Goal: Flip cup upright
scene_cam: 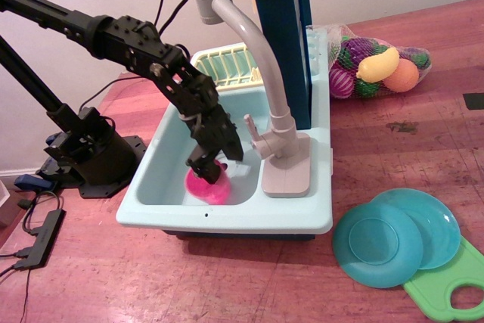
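Note:
The hot-pink cup is in the basin of the light-blue toy sink, near its front middle. Its round pink body shows below my fingers and its handle is hidden. My black gripper reaches down into the basin from the upper left. Its jaws are pressed onto the cup's upper part and appear shut on it. The cup's top is hidden behind the fingers.
A grey faucet and its base stand just right of the gripper, with a blue column behind. A yellow dish rack is at the sink's back. Two teal plates, a green board and a net bag of toy fruit lie to the right.

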You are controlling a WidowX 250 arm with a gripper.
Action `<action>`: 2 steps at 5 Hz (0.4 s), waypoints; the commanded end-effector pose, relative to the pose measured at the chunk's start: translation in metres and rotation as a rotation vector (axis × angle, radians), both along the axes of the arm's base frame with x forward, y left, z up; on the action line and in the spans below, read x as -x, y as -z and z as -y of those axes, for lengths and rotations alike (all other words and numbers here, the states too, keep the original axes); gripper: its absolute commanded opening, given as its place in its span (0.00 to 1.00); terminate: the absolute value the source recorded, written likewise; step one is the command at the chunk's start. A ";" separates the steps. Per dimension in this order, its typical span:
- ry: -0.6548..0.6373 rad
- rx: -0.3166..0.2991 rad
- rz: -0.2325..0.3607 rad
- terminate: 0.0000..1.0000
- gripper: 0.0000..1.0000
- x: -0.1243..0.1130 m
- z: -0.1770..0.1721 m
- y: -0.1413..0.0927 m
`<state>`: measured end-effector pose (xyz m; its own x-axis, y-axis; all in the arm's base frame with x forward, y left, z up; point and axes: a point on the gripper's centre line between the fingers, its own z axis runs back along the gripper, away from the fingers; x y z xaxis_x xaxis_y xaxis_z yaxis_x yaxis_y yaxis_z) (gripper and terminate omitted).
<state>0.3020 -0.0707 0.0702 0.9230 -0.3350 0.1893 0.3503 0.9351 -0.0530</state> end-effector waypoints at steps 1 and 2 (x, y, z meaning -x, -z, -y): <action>-0.029 0.012 0.057 0.00 0.00 -0.009 0.000 -0.018; -0.098 0.029 0.048 0.00 0.00 -0.007 -0.008 -0.035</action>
<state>0.3045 -0.0621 0.1002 0.9527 -0.2396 0.1871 0.2566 0.9638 -0.0725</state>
